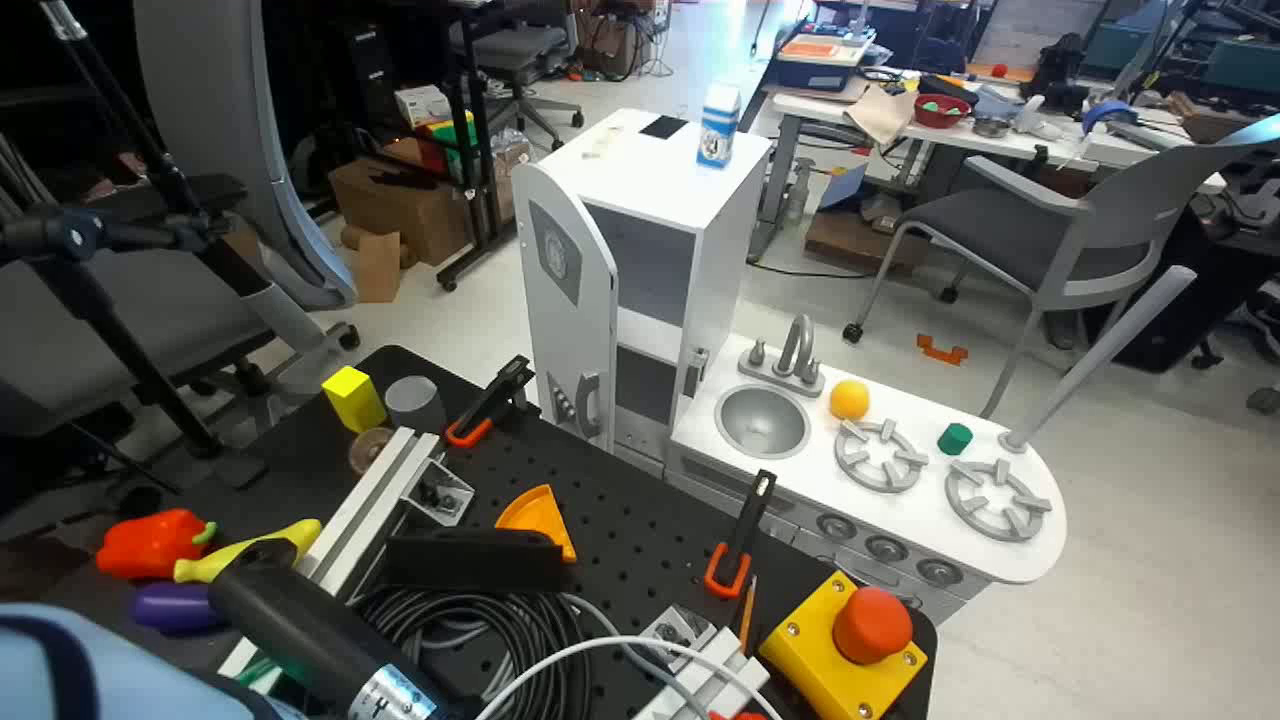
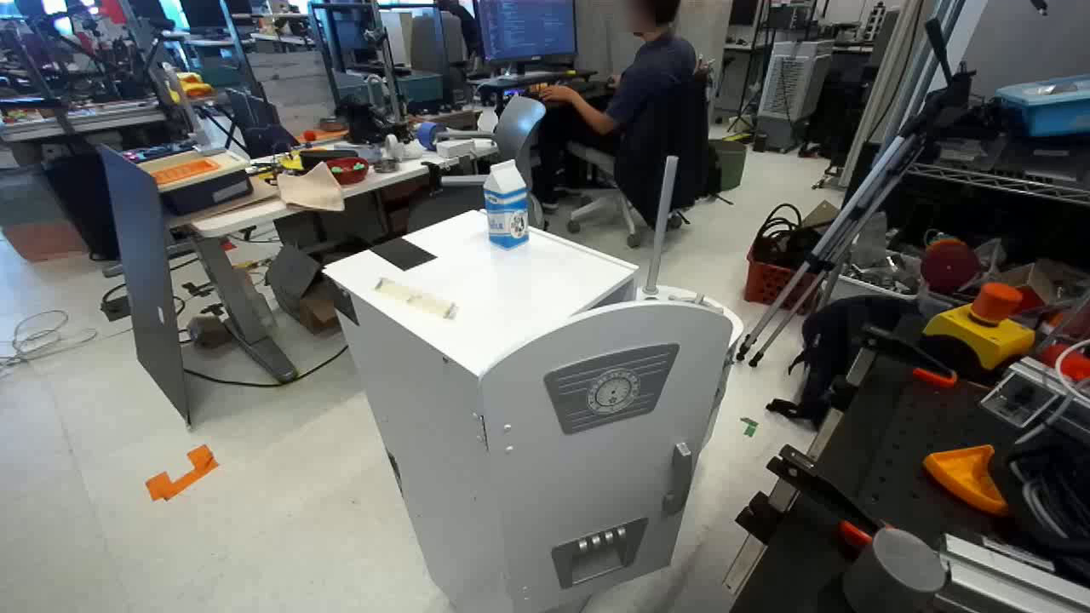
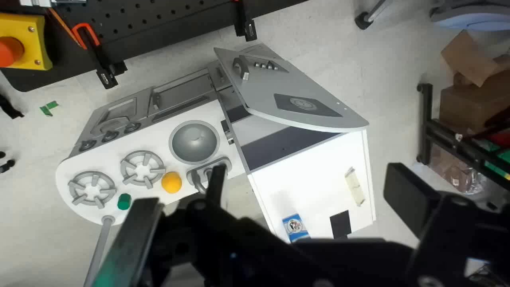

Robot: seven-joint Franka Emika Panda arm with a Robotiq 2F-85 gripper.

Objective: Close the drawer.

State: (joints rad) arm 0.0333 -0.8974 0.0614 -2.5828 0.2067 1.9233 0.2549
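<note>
The drawer, a tall white door-like panel with a rounded top and grey insets, shows in both exterior views (image 1: 545,335) (image 2: 528,477) and in the wrist view (image 3: 275,85). It stands swung open from the white cabinet (image 1: 640,165), and the grey inside with a shelf shows behind it. Its grey handle (image 2: 679,481) is on the free edge and also shows in the wrist view (image 3: 241,68). My gripper (image 3: 306,177) is open and empty, with its fingers wide apart. In the wrist view the cabinet top lies between and beyond the fingers, apart from them. The gripper is out of both exterior views.
A milk carton (image 2: 507,209) stands on the cabinet top. The sink counter (image 1: 940,425) with a faucet (image 1: 797,350), an orange ball (image 1: 849,400) and a green piece (image 1: 954,438) adjoins the cabinet. A black perforated table (image 1: 620,540) with clamps stands near the drawer's front.
</note>
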